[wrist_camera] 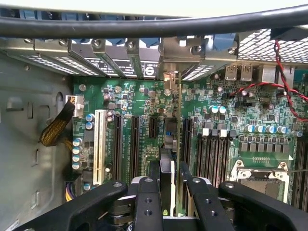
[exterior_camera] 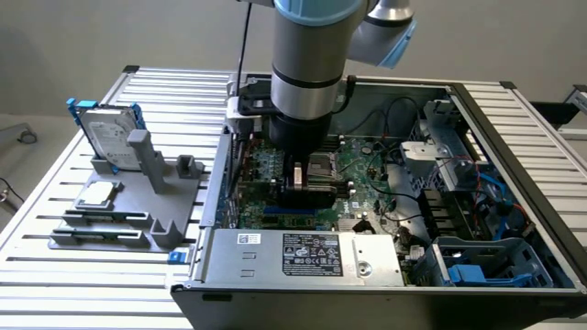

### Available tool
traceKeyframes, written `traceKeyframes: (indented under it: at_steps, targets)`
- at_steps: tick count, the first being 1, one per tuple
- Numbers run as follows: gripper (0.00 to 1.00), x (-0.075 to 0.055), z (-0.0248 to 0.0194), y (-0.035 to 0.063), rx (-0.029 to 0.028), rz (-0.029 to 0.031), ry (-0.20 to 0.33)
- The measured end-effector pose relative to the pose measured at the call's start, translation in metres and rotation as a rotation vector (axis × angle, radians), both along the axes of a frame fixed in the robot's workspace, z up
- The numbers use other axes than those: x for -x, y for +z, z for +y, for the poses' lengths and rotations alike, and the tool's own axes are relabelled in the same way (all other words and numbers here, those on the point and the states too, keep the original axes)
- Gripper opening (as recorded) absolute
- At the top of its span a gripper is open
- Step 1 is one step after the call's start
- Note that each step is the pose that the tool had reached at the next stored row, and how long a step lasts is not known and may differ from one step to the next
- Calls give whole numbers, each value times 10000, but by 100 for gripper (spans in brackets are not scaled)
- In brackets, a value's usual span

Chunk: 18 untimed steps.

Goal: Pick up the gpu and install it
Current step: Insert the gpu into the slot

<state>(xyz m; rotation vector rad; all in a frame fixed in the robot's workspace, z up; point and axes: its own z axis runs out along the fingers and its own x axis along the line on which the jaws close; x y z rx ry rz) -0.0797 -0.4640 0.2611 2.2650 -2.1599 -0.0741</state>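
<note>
Gripper (exterior_camera: pixel 307 180) low inside open computer case (exterior_camera: pixel 367 309), centre of exterior view, over motherboard (exterior_camera: pixel 372 179). In wrist view, fingers (wrist_camera: pixel 147 192) closed narrow on gpu (wrist_camera: pixel 179 120); card upright, edge-on, among motherboard slots. Gray tray (exterior_camera: pixel 101 238) at exterior view's left holds hard drive (exterior_camera: pixel 108 137) and chip (exterior_camera: pixel 99 194).

The exterior camera is looking down from above, standing back to take in the table (exterior_camera: pixel 55 275), the open computer case (exterior_camera: pixel 367 306) and my arm (exterior_camera: pixel 307 62). My wrist camera is peering close past my gripper (wrist_camera: pixel 169 168) at the motherboard (wrist_camera: pixel 231 139), which both views are sharing.
</note>
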Motion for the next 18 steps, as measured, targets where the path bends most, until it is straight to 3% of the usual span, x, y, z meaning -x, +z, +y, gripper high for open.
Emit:
traceKeyframes:
  at_steps: [18]
  targets:
    - [26,18,0,-33,0,0,137]
